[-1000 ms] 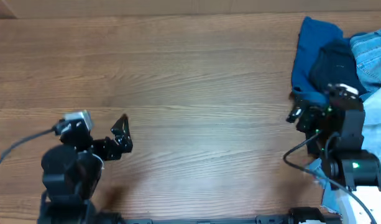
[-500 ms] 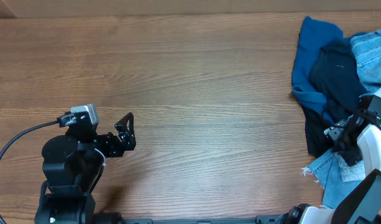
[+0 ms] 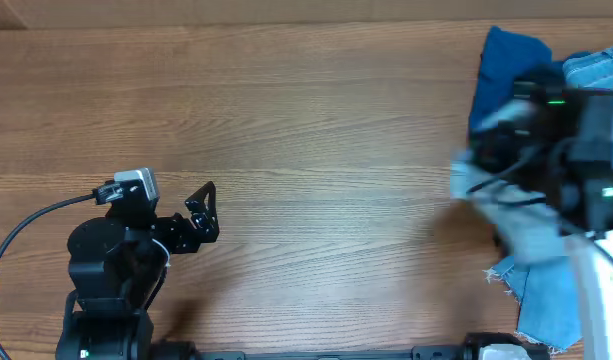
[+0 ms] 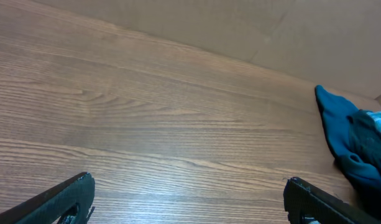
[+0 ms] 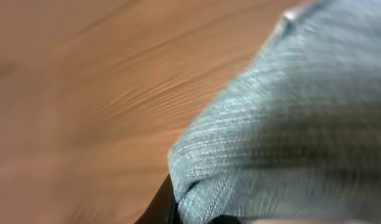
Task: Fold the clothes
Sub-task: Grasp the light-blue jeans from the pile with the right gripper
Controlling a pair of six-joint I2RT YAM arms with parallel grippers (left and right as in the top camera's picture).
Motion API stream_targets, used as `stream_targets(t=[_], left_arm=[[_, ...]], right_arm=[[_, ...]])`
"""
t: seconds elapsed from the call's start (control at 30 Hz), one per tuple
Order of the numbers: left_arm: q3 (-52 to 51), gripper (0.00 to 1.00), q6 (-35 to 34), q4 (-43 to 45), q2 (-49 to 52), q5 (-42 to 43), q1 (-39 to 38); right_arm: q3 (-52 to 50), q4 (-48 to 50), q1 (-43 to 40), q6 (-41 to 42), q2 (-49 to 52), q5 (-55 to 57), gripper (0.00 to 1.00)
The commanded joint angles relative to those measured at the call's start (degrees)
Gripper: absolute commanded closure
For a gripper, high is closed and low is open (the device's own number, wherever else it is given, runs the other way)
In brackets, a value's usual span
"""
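The jeans point(image 5: 271, 124) lay in the right gripper point(image 5: 178, 214), other clothes point(image 3: 501, 60) just behind it, the left gripper point(image 3: 207, 212) well apart leftward.

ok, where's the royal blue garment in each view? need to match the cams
overhead: royal blue garment top right, near the far edge.
left wrist: right edge, mid-height, with a dark garment against its right side.
right wrist: not in it; pale denim fills the right side.
Shared landmark: the wood-grain table, seen in all three.
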Motion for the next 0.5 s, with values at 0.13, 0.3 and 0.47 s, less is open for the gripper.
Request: stream_targets(t=[0.13, 0.3, 0.47], left_arm=[[1.33, 0.0, -0.15, -1.05, -0.07, 0.79, 0.39], [1.33, 0.0, -0.15, -1.49, -0.07, 0.74, 0.39], [1.25, 0.0, -0.17, -3.89, -0.04, 0.79, 0.37]], right_arm=[[1.49, 22.62, 30.03, 3.23, 20.31, -1.57, 0.58], [1.66, 25.33, 28.94, -0.02, 23.15, 3.19, 0.07], [1.86, 7.56, 20.35, -4.66, 17.49, 23.15, 0.0]])
